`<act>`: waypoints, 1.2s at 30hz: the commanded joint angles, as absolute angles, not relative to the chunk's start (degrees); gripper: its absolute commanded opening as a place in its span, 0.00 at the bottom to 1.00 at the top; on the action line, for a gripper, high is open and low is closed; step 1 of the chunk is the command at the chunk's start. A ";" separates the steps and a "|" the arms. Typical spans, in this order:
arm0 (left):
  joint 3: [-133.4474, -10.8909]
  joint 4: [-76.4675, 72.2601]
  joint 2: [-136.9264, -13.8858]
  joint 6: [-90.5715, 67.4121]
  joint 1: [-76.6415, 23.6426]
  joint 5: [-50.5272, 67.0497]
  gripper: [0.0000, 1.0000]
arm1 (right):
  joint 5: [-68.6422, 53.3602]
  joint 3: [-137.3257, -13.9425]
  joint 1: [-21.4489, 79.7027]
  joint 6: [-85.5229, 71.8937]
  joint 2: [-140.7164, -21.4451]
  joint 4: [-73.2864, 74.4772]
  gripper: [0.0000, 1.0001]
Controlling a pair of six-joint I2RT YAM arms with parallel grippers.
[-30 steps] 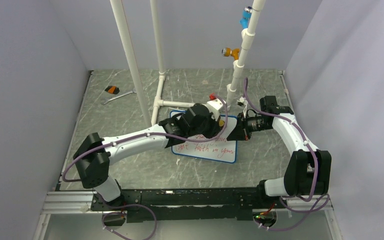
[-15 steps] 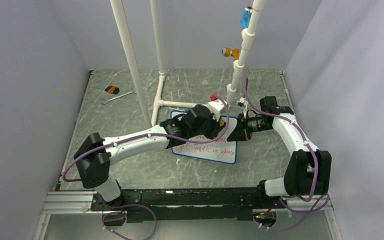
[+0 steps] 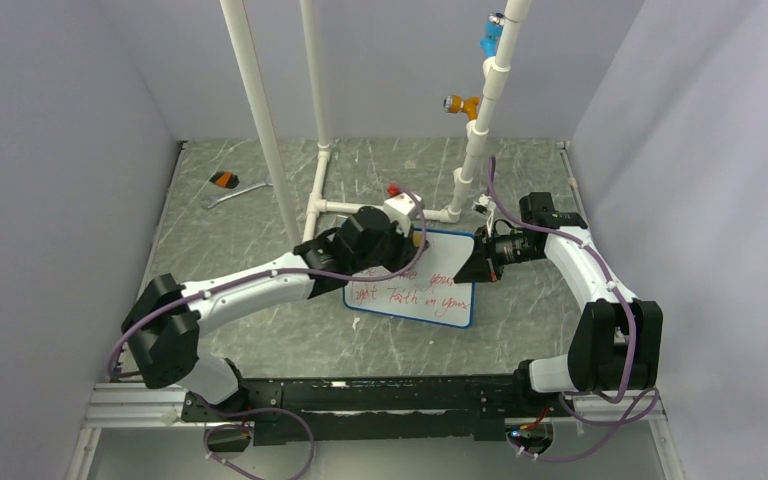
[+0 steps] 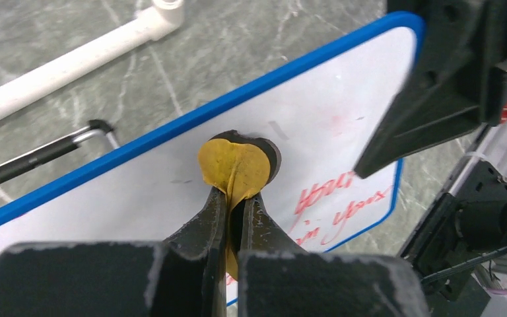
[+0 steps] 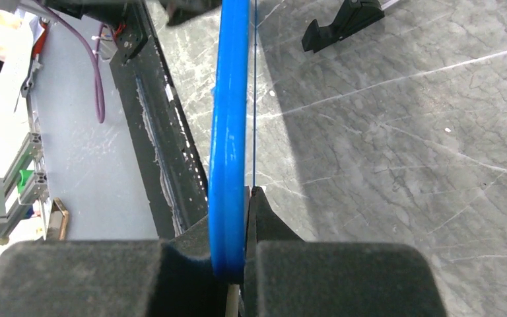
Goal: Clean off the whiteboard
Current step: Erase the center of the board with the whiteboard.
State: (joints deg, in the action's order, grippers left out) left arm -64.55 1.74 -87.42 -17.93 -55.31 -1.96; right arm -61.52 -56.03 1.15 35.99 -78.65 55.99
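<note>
My right end effector point(image 5: 241, 205) clamps the whiteboard point(image 3: 415, 310) by its blue frame point(image 5: 228, 119) to steady it, while my left end effector point(image 4: 236, 198), pinching a yellow pad point(image 4: 233, 166), presses it against the face.

This is a robotics lab test cell. Plain pale walls point(image 3: 60, 150) box in a marble-patterned table point(image 3: 260, 340) on three sides. Two white arms point(image 3: 260, 284) are bolted to a black rail point(image 3: 380, 395) on aluminium framing point(image 3: 130, 405) at the table's near edge. White pipes point(image 3: 256, 100) rise toward the far edge. A wrench point(image 3: 238, 193) lies near the far left corner.
</note>
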 commanded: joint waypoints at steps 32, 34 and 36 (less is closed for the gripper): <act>-59.10 -20.61 -89.37 -21.93 -59.29 -10.73 0.00 | -62.86 -57.57 2.05 39.55 -78.20 58.63 0.00; -61.65 -20.20 -91.16 -21.81 -60.48 -10.59 0.00 | -62.86 -57.61 2.10 39.62 -78.15 58.74 0.00; -62.69 -19.62 -92.18 -21.71 -61.04 -11.32 0.00 | -62.86 -57.57 2.02 39.68 -78.02 58.71 0.00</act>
